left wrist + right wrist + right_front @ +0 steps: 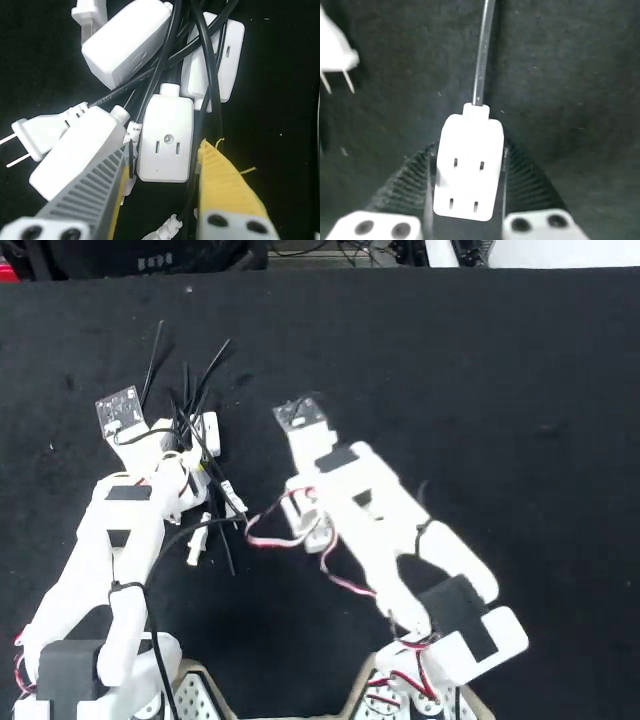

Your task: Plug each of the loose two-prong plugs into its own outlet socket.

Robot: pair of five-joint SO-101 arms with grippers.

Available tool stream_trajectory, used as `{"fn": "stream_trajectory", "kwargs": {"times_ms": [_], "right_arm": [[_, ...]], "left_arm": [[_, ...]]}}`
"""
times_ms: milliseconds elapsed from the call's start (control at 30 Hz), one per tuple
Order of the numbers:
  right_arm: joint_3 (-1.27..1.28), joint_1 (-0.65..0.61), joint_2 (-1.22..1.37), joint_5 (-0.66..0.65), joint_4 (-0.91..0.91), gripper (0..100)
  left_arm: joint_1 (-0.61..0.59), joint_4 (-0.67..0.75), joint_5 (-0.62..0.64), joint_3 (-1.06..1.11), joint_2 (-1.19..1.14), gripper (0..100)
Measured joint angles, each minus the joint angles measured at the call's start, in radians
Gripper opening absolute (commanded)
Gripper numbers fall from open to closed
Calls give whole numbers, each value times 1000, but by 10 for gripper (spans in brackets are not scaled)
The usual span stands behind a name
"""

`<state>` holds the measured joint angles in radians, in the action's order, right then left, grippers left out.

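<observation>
The step in hand is judged to be the fetching of a plug for a socket that is already held. A white rectangular plastic outlet socket with two pairs of slots (467,135) is clamped by its long sides between the dark ribbed fingers of the right claw (467,160). The claw is closed only as far as the socket's width allows. The slotted face is turned up and a black cable (482,55) runs straight out beyond the fingertips. A white two-prong plug with bare metal prongs (335,52) is seen ahead of this claw and off to one side, well apart from it.

The left claw (164,150) is about half open and nothing is gripped by it. It is poised over a tangle of white plugs, sockets and black cables (195,455) on the black cloth table cover (480,390). Between its grey ribbed finger (95,195) and yellow finger (225,185) lies a white socket with two slots and a round hole (165,120), with slight gaps on both sides. A loose white plastic two-prong plug (40,135) lies just outside the grey finger, its prongs pointing away from the claw.

For the next move, the left claw would need to be shifted off the socket and over that plug. It should then be closed on the plug's body so that the prongs are left free. Snagging on the crossed cables is to be expected.
</observation>
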<state>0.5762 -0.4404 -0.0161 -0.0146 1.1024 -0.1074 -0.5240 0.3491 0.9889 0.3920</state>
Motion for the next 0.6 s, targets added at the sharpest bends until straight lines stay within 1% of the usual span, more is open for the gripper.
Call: {"fn": "stream_trajectory", "kwargs": {"times_ms": [67,167,233,300,333,367,433,533,600], "right_arm": [[-15,18,-29,-203,69,10],[-17,43,-75,-569,127,10],[3,49,-123,-789,143,11],[58,54,-173,-967,143,11],[94,57,-193,-1033,143,12],[132,58,-218,-1083,133,13],[219,58,-261,-1128,81,41],[339,60,-321,-1140,20,141],[379,61,-359,-1140,23,174]], "left_arm": [[0,0,0,0,0,220],[0,0,0,0,0,220],[0,0,0,0,0,220],[0,0,0,0,0,220],[0,0,0,0,0,220],[0,0,0,0,0,220],[0,0,0,5,0,220],[0,0,0,5,0,220],[0,0,0,5,0,220]]}}
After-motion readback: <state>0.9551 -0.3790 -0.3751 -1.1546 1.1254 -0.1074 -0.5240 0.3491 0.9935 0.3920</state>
